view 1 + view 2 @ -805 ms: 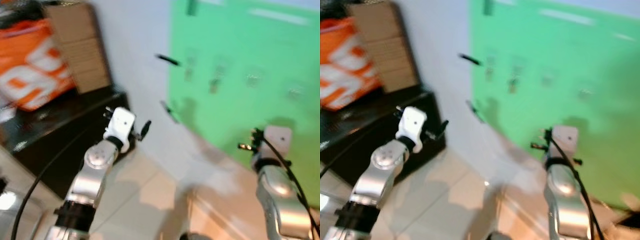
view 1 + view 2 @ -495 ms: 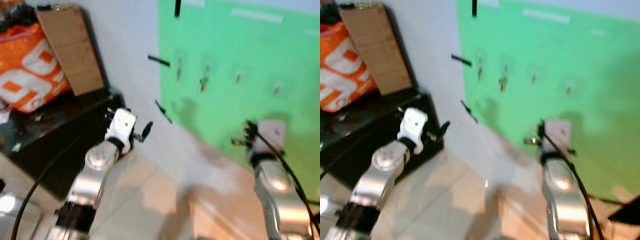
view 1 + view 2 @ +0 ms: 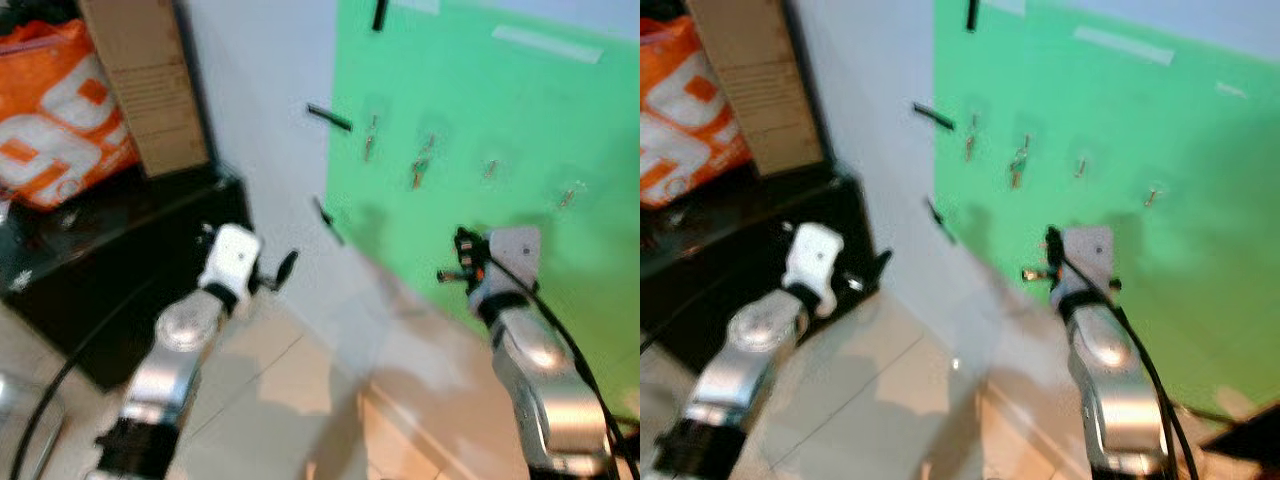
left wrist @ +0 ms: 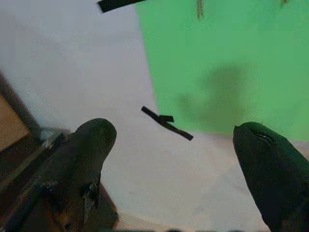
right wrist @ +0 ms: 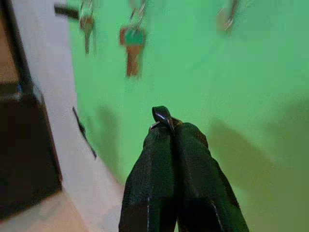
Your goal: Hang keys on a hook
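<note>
Raised a little since the earlier frame, the right gripper (image 5: 166,121) now sits closer to the green board (image 3: 520,130) — the camera has also swung. Its fingers are pressed together on a small dark key ring (image 5: 161,114) poking from the tips. The hooks (image 3: 490,168) lie ahead and above, and the right arm is nearer. The right wrist view shows keys (image 5: 134,48) already hanging; the head views blur them. The left gripper (image 4: 174,140) is spread wide, empty, facing the wall (image 4: 72,72).
</note>
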`<state>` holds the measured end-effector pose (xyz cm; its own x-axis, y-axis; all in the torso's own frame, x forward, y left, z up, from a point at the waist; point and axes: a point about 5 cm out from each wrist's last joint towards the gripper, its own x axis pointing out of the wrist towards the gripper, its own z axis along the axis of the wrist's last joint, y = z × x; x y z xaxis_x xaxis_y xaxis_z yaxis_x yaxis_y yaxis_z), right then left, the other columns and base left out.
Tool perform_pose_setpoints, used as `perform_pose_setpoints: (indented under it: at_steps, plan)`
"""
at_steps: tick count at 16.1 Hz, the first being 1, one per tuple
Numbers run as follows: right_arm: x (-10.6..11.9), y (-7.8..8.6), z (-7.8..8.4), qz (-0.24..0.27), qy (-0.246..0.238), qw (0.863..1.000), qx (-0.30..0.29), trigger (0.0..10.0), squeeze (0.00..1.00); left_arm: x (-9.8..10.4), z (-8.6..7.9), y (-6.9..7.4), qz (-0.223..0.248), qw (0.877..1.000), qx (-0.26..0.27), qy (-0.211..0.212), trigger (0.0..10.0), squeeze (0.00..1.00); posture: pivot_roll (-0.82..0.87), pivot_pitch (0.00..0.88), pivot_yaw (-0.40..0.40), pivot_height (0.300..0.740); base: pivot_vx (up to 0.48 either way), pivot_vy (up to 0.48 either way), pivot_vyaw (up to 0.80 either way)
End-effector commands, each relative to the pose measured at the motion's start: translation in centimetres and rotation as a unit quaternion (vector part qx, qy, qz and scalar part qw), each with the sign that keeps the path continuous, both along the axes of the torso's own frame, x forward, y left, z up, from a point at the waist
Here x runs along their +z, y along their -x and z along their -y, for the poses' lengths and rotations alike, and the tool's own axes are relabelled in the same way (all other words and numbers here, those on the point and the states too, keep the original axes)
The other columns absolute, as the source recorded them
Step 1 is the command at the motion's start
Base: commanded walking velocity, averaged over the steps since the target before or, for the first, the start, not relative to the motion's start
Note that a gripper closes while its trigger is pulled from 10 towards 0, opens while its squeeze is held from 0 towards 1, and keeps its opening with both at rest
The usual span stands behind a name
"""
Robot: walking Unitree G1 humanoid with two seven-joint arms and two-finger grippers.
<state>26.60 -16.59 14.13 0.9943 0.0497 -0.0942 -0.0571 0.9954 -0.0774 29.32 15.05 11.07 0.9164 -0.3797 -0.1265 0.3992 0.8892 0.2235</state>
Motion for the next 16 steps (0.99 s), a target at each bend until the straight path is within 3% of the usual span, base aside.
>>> perform_pose_setpoints:
  at_steps: [1,5,8,16]
  plan:
    - [-0.1,0.0,0.6,0.000,0.001,1.000,-0.007,10.0,0.00,0.7,0.6,-0.2,0.008,1.000,-0.019,0.003,10.0,0.00,-0.01,0.000,-0.013,0.740,0.304,0.000,-0.80]
    - [0.6,0.3,0.5,0.019,-0.013,1.000,0.017,10.0,0.00,1.1,0.6,-0.1,0.007,0.998,-0.059,-0.008,10.0,0.00,-0.02,0.000,-0.003,0.740,0.284,0.000,-0.12]
    - [0.9,0.4,0.5,0.029,-0.028,0.999,0.023,10.0,0.00,1.4,0.8,0.0,0.008,0.996,-0.086,-0.012,10.0,0.00,-0.02,0.000,0.002,0.740,0.000,0.000,0.00]
    - [2.6,-0.5,-0.3,0.055,-0.068,0.995,0.054,10.0,0.00,2.0,1.2,0.9,-0.037,0.976,-0.214,0.003,10.0,0.00,-0.01,0.000,0.010,0.740,0.000,0.000,0.00]
